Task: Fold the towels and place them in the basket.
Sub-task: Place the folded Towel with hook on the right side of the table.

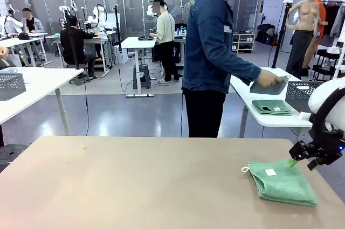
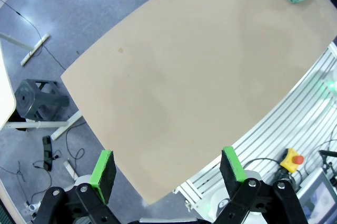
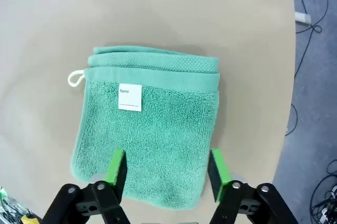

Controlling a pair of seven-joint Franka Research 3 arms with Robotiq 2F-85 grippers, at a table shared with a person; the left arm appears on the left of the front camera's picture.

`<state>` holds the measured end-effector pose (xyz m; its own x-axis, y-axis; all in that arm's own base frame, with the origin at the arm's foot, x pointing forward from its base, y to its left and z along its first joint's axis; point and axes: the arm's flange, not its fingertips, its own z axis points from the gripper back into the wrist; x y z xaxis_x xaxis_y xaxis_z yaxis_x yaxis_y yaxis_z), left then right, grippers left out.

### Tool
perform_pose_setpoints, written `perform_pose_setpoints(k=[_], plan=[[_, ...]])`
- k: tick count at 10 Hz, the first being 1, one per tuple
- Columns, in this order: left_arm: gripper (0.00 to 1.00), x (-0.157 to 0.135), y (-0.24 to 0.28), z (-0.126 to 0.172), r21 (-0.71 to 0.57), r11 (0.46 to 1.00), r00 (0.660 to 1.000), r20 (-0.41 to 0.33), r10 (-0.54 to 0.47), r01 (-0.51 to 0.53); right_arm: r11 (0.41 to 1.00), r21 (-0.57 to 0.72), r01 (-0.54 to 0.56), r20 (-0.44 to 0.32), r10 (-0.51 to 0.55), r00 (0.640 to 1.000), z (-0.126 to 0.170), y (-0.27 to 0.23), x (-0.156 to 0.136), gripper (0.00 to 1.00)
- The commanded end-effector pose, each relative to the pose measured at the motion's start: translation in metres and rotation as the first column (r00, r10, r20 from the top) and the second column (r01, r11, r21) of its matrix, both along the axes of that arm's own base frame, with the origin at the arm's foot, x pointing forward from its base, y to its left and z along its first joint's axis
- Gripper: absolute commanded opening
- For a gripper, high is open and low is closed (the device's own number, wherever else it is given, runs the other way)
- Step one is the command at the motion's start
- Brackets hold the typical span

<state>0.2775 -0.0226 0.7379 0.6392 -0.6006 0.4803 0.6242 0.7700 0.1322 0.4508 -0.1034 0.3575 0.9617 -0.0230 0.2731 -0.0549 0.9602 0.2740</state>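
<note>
**A:** Where was the green towel point(image 3: 150, 129)?

**B:** It lay folded flat at the right end of the table point(image 1: 135, 186), with the label point(image 3: 130, 97) and loop point(image 3: 75, 78) facing up. The right gripper point(image 3: 167, 167) hung above its right edge. The jaws stood apart and held nothing.

**A:** And the left gripper point(image 2: 168, 168)?

**B:** It was spread wide over bare tabletop, well apart from the towel.

**A:** How should the pick-up have gone?

**B:** I'd have come straight down and pinched through every layer near the thick folded edge. A grip on the loose top layer alone would likely have let the fold fall open. I'd also have lifted it level. The basket point(image 1: 302, 95) sat on the white table point(image 1: 259, 116) beyond, so the carry looked long.

**A:** What was the count?

**B:** There were three towels. Two were green, this one and another green towel point(image 1: 272, 106) folded on the white table. The third was a grey towel point(image 1: 268, 87) under the person's hand point(image 1: 269, 80). There were two mesh baskets, that one and a left basket point(image 1: 11, 84) on another table. There were two grippers.
</note>
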Motion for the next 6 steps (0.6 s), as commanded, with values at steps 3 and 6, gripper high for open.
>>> perform_pose_setpoints(k=[3, 6], plan=[[1.00, -0.0014, 0.0007, -0.0033, 0.008, 1.000, 1.000, 0.010, -0.016, 0.016, 1.000, 0.006, 0.001, -0.012, -0.001, 1.000, -0.0015, -0.0025, 0.0029, 0.70], [1.00, -0.0014, 0.0007, -0.0033, 0.008, 1.000, 1.000, 0.010, -0.016, 0.016, 1.000, 0.006, 0.001, -0.012, -0.001, 1.000, -0.0015, -0.0025, 0.0029, 0.70]])
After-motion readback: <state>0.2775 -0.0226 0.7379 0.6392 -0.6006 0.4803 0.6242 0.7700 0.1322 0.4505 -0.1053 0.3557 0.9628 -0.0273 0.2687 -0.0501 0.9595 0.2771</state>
